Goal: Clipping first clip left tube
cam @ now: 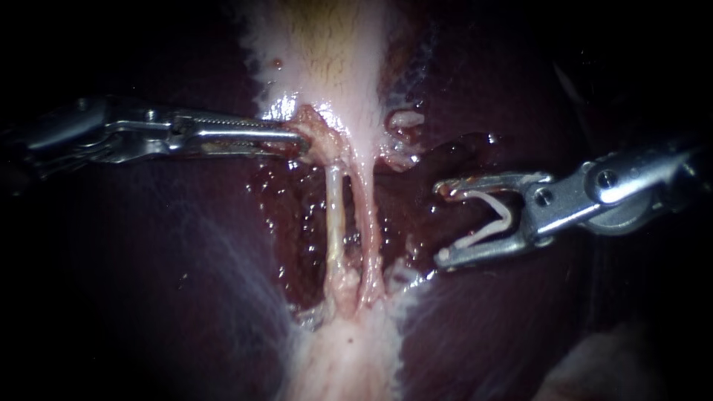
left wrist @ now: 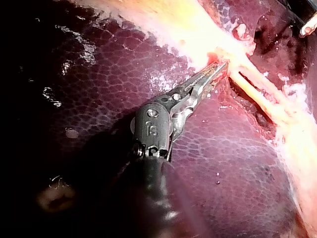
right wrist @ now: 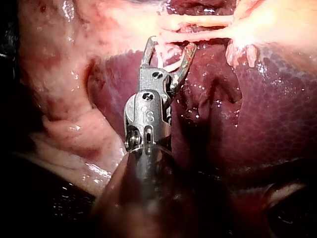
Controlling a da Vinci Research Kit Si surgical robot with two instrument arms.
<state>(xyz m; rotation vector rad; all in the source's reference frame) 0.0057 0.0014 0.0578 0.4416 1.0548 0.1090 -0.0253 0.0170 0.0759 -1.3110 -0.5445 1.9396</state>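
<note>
Two tubes run side by side down the middle. The left tube [cam: 336, 215] is pale and the right tube [cam: 368, 223] pinker. My left instrument [cam: 297, 141] comes in level and is shut on the pale tissue [cam: 316, 130] at the tubes' upper end; the left wrist view shows its jaws [left wrist: 216, 73] clamped there. My right instrument [cam: 440, 223] sits to the right of both tubes, apart from them. Its jaws stand wide and hold a white V-shaped clip [cam: 490, 219] between them. In the right wrist view the clip [right wrist: 171, 64] rests in those jaws [right wrist: 170, 44], just short of the tubes [right wrist: 198, 33].
Dark red liver [cam: 148, 260] lies on both sides of a wet, raw bed [cam: 297, 223] around the tubes. The pale gallbladder [cam: 327, 44] is above and a whitish tissue band [cam: 349, 364] below. A loose pale tag [cam: 405, 119] sits to the upper right of the tubes.
</note>
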